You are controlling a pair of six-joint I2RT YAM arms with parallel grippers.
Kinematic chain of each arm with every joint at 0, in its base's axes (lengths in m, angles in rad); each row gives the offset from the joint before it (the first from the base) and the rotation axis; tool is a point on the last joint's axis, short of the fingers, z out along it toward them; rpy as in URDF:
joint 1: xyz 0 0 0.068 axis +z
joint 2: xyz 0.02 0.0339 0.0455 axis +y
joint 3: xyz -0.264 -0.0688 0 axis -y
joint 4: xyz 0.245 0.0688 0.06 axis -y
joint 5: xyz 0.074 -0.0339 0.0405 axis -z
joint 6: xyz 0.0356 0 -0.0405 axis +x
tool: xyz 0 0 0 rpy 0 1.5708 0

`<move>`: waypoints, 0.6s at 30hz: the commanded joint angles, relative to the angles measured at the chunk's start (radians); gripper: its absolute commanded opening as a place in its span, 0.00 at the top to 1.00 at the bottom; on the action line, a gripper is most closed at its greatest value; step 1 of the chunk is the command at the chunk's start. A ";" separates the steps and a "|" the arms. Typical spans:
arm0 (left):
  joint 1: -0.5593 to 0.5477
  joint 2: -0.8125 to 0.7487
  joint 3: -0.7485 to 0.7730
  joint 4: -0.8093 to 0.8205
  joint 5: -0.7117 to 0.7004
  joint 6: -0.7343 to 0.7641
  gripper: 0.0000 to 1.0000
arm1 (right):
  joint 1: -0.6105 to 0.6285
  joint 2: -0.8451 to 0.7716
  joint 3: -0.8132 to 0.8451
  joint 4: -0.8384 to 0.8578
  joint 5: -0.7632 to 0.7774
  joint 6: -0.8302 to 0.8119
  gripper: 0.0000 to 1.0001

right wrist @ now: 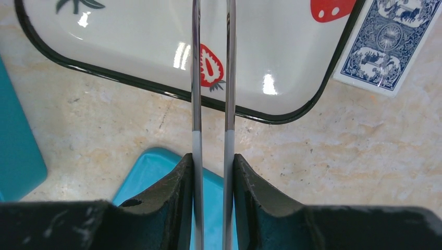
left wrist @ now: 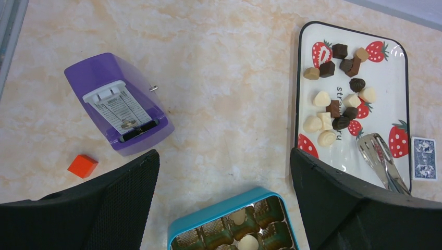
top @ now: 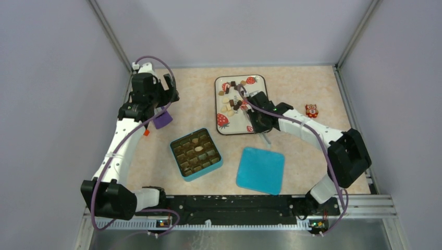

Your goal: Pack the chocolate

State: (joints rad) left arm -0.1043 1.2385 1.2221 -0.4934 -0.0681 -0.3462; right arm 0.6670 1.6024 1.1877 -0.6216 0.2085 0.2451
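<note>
Bright, even light falls from overhead in all three views. There are no hard shadows on the tabletop [top: 302, 88], and the arms cast only faint, soft-edged ones. The top external view is sharp, but the chocolate [top: 233, 96] is too small to make out clearly. In the right wrist view the glossy tray [right wrist: 135, 47] carries several small white glare spots, and the metal tongs [right wrist: 228, 78] shine along their length. The right gripper [right wrist: 212, 159], dark and close to the lens, looks soft and shows little detail. The left wrist view is crisp, with a pale shadow hugging the purple device [left wrist: 120, 104]. The left gripper [left wrist: 224, 153] is nearly black.
</note>
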 commanded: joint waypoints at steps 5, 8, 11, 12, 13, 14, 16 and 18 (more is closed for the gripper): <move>0.006 -0.034 -0.012 0.026 0.002 -0.003 0.01 | 0.011 -0.124 0.089 -0.045 -0.058 0.009 0.83; 0.006 -0.038 -0.008 0.025 0.000 -0.001 0.01 | 0.012 -0.138 0.101 -0.072 -0.079 0.007 0.84; 0.006 -0.037 -0.003 0.022 -0.006 0.005 0.01 | 0.022 -0.158 0.106 -0.088 -0.105 -0.003 0.84; 0.006 -0.035 0.000 0.021 -0.007 0.006 0.01 | 0.028 -0.165 0.108 -0.093 -0.119 -0.013 0.84; 0.006 -0.034 0.001 0.020 -0.008 0.007 0.01 | 0.037 -0.178 0.109 -0.093 -0.135 -0.024 0.84; 0.006 -0.034 0.003 0.019 -0.009 0.007 0.01 | 0.052 -0.189 0.106 -0.090 -0.158 -0.038 0.84; 0.006 -0.030 0.006 0.017 -0.007 0.007 0.01 | 0.090 -0.214 0.099 -0.080 -0.198 -0.080 0.84; 0.006 -0.025 0.010 0.016 -0.001 0.004 0.01 | 0.137 -0.229 0.099 -0.086 -0.228 -0.110 0.84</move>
State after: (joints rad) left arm -0.1043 1.2385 1.2205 -0.4934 -0.0685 -0.3454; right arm 0.7231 1.4574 1.2400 -0.7227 0.0750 0.2089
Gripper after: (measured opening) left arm 0.987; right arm 0.286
